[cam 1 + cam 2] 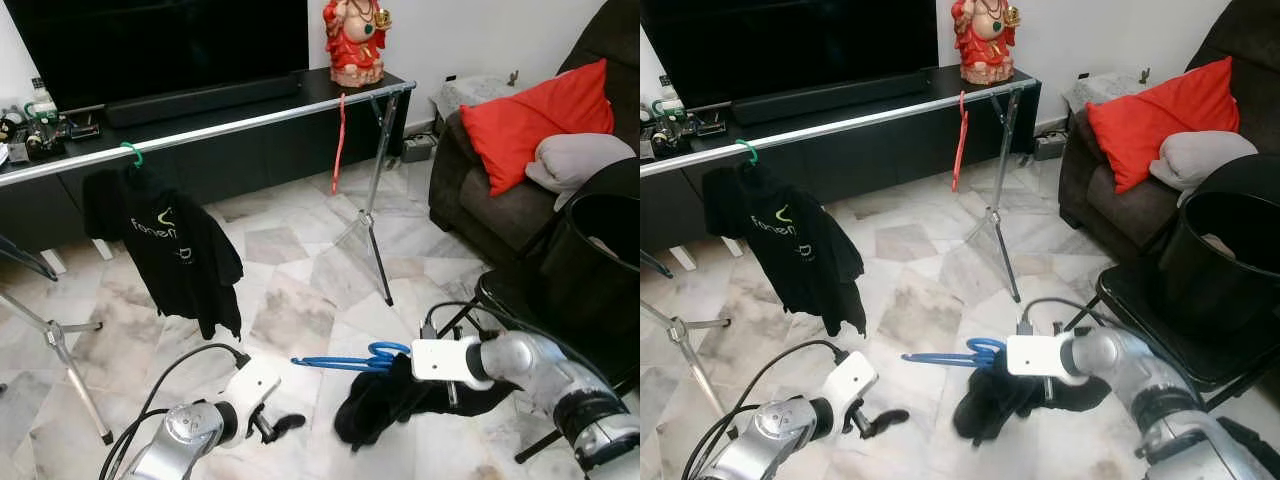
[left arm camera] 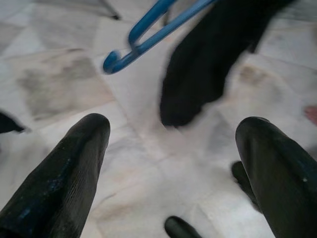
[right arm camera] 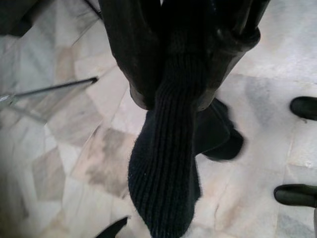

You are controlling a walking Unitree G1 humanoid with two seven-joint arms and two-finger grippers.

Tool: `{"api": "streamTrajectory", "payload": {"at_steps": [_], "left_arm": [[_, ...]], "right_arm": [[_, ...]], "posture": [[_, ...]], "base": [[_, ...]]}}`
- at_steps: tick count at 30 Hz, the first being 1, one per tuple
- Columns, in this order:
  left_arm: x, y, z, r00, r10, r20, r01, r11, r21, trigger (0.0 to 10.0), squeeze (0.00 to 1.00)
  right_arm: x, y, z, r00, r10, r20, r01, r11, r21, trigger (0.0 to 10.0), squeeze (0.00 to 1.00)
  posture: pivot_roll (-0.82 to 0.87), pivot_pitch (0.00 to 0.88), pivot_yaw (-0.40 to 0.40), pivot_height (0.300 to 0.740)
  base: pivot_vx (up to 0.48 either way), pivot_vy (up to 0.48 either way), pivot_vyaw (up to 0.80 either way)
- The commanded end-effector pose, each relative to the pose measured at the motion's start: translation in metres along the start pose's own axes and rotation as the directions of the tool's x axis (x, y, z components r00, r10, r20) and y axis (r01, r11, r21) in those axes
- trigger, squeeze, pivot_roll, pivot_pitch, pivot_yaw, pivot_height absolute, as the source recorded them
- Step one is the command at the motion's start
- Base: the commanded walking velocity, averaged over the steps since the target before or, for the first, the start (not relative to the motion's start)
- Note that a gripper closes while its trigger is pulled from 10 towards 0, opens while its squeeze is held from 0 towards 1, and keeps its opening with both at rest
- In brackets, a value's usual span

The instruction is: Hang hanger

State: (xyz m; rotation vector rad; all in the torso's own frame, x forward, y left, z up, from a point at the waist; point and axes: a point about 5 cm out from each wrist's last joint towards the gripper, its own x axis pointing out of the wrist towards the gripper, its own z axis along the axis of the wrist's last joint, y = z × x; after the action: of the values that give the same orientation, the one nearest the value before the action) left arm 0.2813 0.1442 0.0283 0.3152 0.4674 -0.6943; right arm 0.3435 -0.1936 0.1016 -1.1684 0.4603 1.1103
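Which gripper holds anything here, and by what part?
The right gripper is shut on the black knitted garment, pinching its upper fabric, with the blue hanger in it. The left gripper is open, holding nothing.

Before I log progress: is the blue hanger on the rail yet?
No. The blue hanger hangs off the rail, with the black garment in the right gripper.

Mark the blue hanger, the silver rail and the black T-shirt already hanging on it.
blue hanger (image 1: 335,362): left eye view, on its straight arm.
silver rail (image 1: 250,123): left eye view, mid-span of the bar.
black T-shirt (image 1: 170,250): left eye view, on the chest below the print.
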Motion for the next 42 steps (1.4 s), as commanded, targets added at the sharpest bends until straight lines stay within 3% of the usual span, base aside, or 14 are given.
{"api": "streamTrajectory", "payload": {"at_steps": [1,11,20,23,25,27,28,33,38,42], "left_arm": [[0.001,0.0,-0.004,1.0,0.002,-0.013,-0.002,1.0,-0.014,10.0,0.0],[0.012,-0.013,-0.013,0.998,-0.052,-0.041,0.048,0.995,-0.089,10.0,0.0],[0.018,-0.01,-0.006,0.999,-0.032,-0.022,0.03,0.994,-0.103,10.0,0.0],[0.019,-0.009,-0.005,1.0,-0.019,-0.018,0.017,0.994,-0.111,10.0,0.0],[0.02,-0.007,-0.002,1.0,0.007,-0.013,-0.008,0.992,-0.126,10.0,0.0],[0.023,0.002,0.005,0.992,0.124,0.001,-0.121,0.973,-0.197,10.0,0.0],[0.023,0.002,0.005,0.992,0.124,0.001,-0.121,0.973,-0.197,10.0,0.0],[0.022,0.018,0.01,0.943,0.332,0.011,-0.312,0.898,-0.309,10.0,0.0],[0.023,0.019,0.016,0.93,0.366,0.032,-0.334,0.879,-0.339,10.0,0.0],[0.031,0.006,0.029,0.955,0.28,0.098,-0.233,0.912,-0.338,10.0,0.0]], "right_arm": [[-0.01,-0.016,0.011,0.998,-0.031,0.046,0.033,0.998,-0.048,0.0,0.0],[-0.023,-0.042,0.044,0.984,-0.073,0.162,0.099,0.982,-0.159,0.0,0.0],[-0.032,-0.053,0.086,0.922,-0.074,0.38,0.145,0.976,-0.163,0.0,0.0],[-0.033,-0.054,0.089,0.916,-0.07,0.395,0.147,0.975,-0.167,0.0,0.0],[-0.035,-0.055,0.092,0.91,-0.07,0.408,0.15,0.974,-0.169,0.0,0.0],[-0.038,-0.057,0.096,0.904,-0.067,0.422,0.154,0.972,-0.175,0.0,0.0],[-0.038,-0.057,0.096,0.904,-0.067,0.422,0.154,0.972,-0.175,0.0,0.0],[-0.041,-0.058,0.101,0.899,-0.057,0.435,0.148,0.973,-0.179,0.0,0.0],[-0.041,-0.059,0.104,0.896,-0.057,0.44,0.151,0.972,-0.182,0.0,0.0],[-0.039,-0.06,0.11,0.89,-0.061,0.451,0.159,0.97,-0.183,0.0,0.0]], "posture": [[0.05,0.062,-0.011,0.74],[0.05,0.057,-0.022,0.74],[0.05,0.053,-0.026,0.74],[0.04,0.048,-0.027,0.74],[0.04,0.046,-0.028,0.74],[0.04,0.04,-0.03,0.74],[0.04,0.04,-0.03,0.74],[0.05,0.032,-0.032,0.74],[0.05,0.032,-0.032,0.74],[0.05,0.033,-0.033,0.74]], "base": [[0.0,0.0,0.0],[0.0,0.0,0.0],[0.0,0.0,0.0],[0.0,0.0,0.0],[0.0,0.0,0.0],[0.0,0.0,0.0],[0.0,0.0,0.0],[0.0,0.0,0.0],[0.0,0.0,0.0],[0.0,0.0,0.0]]}}
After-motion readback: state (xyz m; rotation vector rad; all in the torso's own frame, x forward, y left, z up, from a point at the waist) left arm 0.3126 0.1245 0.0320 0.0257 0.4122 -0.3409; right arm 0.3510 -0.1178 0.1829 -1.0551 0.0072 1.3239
